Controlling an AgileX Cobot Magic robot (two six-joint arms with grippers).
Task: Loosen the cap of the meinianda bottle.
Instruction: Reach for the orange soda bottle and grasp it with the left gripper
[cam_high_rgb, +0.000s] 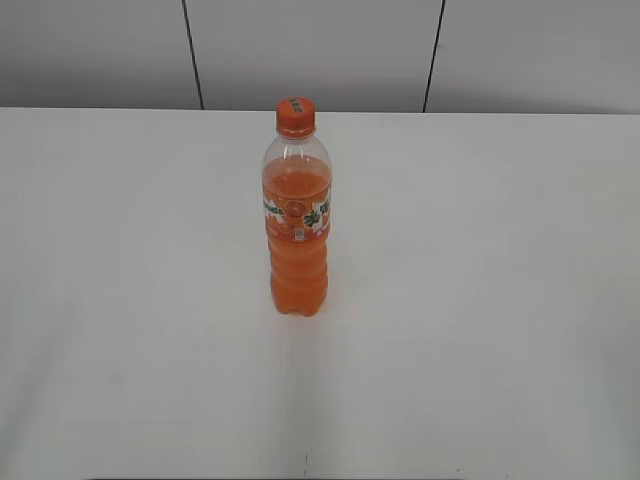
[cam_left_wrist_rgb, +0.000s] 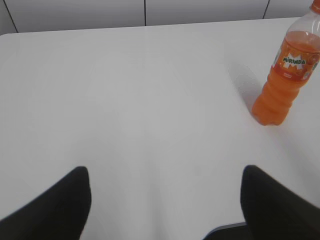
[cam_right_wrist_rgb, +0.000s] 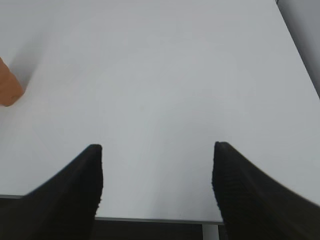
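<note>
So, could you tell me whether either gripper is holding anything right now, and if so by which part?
Nothing is held. The left gripper and right gripper are both open over bare table, and the bottle stands alone, cap untouched.

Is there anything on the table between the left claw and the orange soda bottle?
No. In the left wrist view, only bare white table lies between the open left claw and the bottle, which stands upright far to the right.
</note>
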